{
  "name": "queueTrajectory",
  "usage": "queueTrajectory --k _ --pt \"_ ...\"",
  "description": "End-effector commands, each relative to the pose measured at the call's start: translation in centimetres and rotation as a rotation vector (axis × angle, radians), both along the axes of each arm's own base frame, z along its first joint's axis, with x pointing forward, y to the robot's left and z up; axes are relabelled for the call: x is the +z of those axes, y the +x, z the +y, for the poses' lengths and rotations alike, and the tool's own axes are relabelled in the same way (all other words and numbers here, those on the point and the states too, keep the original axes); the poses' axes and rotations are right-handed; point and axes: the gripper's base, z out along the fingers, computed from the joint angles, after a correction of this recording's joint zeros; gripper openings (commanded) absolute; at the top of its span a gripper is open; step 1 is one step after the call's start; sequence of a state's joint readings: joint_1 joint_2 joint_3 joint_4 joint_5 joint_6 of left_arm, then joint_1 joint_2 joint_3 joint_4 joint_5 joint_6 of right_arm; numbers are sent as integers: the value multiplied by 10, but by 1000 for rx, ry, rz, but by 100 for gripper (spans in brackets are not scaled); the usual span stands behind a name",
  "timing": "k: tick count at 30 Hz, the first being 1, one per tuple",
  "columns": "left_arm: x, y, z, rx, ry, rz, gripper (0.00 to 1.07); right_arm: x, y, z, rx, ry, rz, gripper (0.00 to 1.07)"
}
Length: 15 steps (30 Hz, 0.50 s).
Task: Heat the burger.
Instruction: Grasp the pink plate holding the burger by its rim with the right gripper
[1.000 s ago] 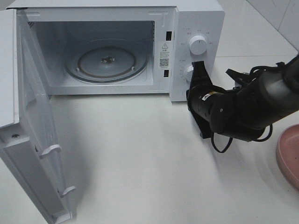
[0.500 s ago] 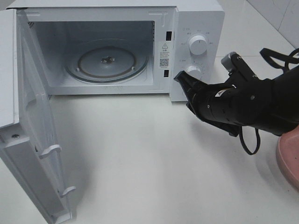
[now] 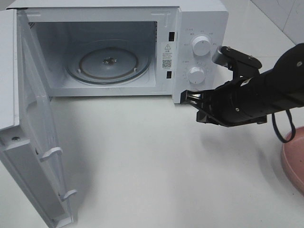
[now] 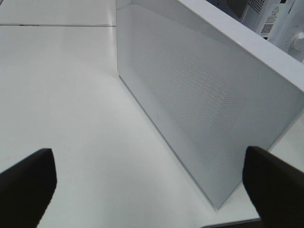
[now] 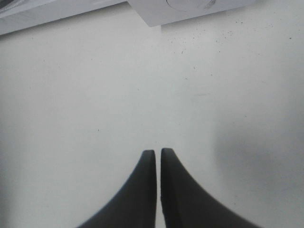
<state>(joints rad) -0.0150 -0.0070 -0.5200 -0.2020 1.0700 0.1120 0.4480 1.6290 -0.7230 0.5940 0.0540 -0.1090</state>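
Note:
The burger is out of view in every frame. The white microwave stands open at the back, its glass turntable bare. My right gripper is shut on nothing. It points left, just above the table in front of the microwave's lower right corner. The right wrist view shows its tips pressed together over bare table. My left gripper is open wide with nothing between its fingers. It faces the outer face of the microwave door and does not show in the exterior view.
The open door swings out over the table's left side. Two white knobs sit on the control panel. A pink plate's rim shows at the right edge, partly cut off.
My right arm pulled back from the lower knob, rolled its wrist and dropped lower, so the shut gripper now points left near the table. The microwave and plate have not moved.

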Motion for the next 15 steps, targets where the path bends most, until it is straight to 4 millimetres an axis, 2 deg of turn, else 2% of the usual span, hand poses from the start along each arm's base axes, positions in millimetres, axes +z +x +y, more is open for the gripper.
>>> queueTrajectory --k 1,3,8,15 --pt "-1 0 0 5 -2 8 100 11 0 -7 87 -45 11 3" --pt "-1 0 0 5 -2 8 100 13 -1 -9 106 -56 27 4" --pt "-1 0 0 5 -2 8 100 36 -7 -22 198 -201 78 5" --pt "-1 0 0 5 -2 8 100 57 -18 -38 192 -334 84 8"
